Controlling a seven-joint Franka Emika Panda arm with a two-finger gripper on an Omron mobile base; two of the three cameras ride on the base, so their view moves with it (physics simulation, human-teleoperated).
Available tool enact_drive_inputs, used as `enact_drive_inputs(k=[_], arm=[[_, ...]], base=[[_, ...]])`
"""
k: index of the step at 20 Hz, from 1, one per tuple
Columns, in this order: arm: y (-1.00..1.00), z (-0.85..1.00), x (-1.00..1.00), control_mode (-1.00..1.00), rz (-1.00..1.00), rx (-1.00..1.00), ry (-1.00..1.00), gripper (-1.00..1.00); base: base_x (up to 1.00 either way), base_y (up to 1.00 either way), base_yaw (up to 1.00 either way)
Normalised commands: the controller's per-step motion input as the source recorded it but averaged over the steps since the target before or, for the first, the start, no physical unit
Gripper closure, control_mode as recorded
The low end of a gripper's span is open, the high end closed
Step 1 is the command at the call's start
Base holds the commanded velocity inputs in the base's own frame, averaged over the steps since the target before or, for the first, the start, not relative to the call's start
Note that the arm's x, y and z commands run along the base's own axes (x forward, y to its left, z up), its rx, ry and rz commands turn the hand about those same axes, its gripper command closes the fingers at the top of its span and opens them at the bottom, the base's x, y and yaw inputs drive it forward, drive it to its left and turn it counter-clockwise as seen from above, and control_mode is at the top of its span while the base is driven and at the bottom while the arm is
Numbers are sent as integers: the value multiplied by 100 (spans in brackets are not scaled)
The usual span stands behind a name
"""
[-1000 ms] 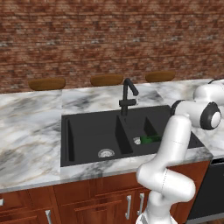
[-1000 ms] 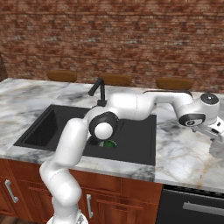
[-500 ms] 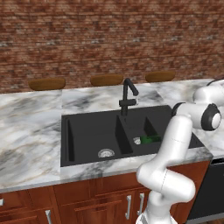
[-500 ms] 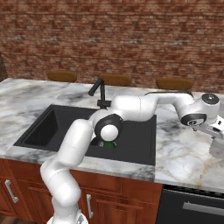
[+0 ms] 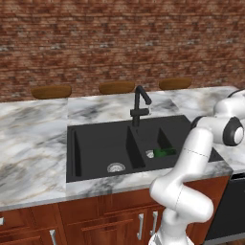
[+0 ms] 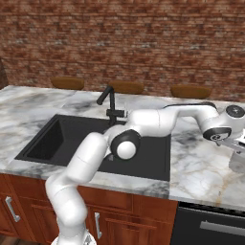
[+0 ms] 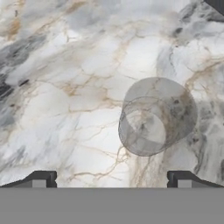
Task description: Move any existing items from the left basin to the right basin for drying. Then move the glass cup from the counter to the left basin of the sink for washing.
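The glass cup (image 7: 153, 117) stands upright on the white marble counter (image 7: 65, 87), seen from above in the hand view. My gripper (image 7: 111, 180) hovers above it, open, with nothing between its fingertips (image 7: 41, 179); the cup lies nearer the right tip. From the right base view the gripper (image 6: 235, 144) hangs over the counter's right end, with the pale cup (image 6: 238, 162) just below it at the frame's edge. The dark-green item (image 5: 164, 152) lies in the narrower right basin (image 5: 167, 136) beside its drain. The wider left basin (image 5: 95, 148) holds just its silver drain (image 5: 115, 167).
A black angular faucet (image 5: 139, 105) rises behind the sink's divider. My white arm (image 6: 158, 122) stretches across the sink toward the right. Three brown stools (image 5: 117, 87) line the counter's far edge below a brick wall. Wooden cabinets (image 5: 95, 220) sit under the counter.
The hand has crept a little further right and down over the counter's right end. The gripper stays open and the green item has not moved.
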Motion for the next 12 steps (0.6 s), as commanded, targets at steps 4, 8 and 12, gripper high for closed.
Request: enact_drive_inputs(k=[4,8,12], arm=[[-20,-7,1,-100,0,-1,2,-100],[-12,-10,9,-100,1,-1,5,-100],[-13,-11,8,-100,1,0,5,-100]], base=[[0,0,0],[0,0,0],[0,0,0]])
